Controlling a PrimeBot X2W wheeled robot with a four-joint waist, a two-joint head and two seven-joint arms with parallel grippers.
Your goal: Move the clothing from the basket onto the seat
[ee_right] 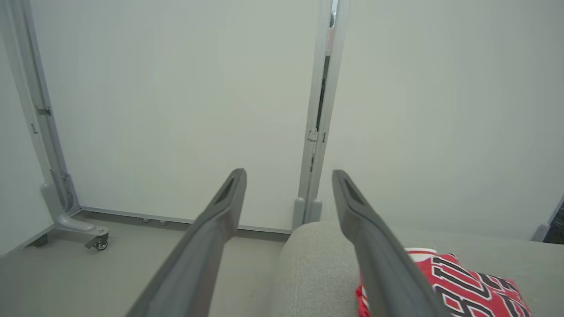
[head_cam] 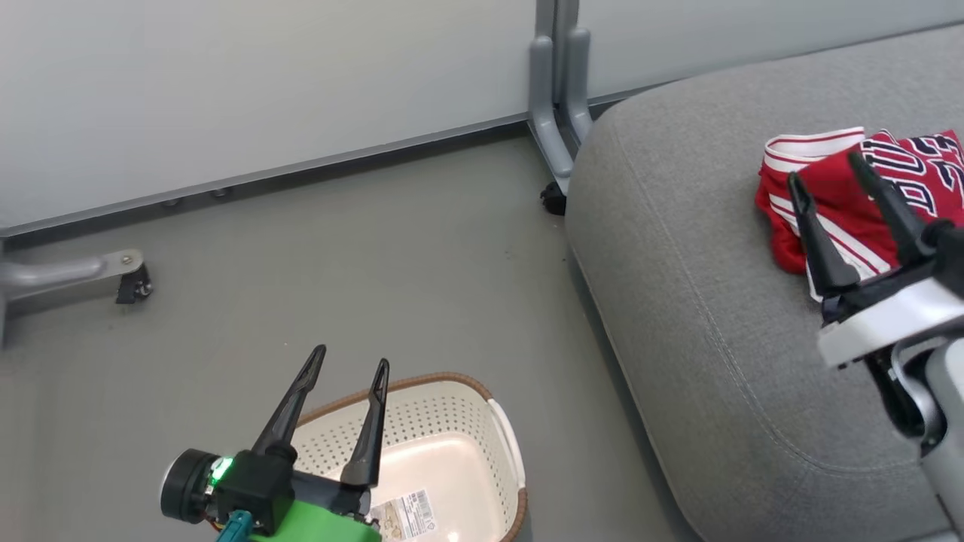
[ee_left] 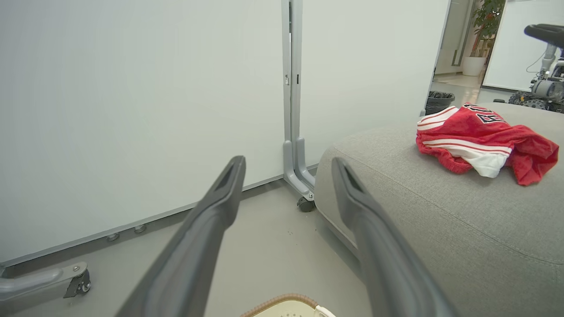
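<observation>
The left gripper (head_cam: 352, 355) hangs over the basket's (head_cam: 452, 414) left side, fingers apart and empty; the basket stands on the floor (head_cam: 339, 248) near the seat's (head_cam: 678, 263) edge. Farther off, the right gripper (head_cam: 822, 166), fingers likewise spread, hovers over the clothing (head_cam: 843, 207), a red heap lying on the seat, back from its rounded edge.

Bright, even indoor light, soft shadows; wrist views bend at edges.

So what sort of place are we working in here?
Probably an office or lab corner staged as a living room: pale partition panels on castors, a grey sofa seat, and past the panels a potted plant and another wheeled machine.
</observation>
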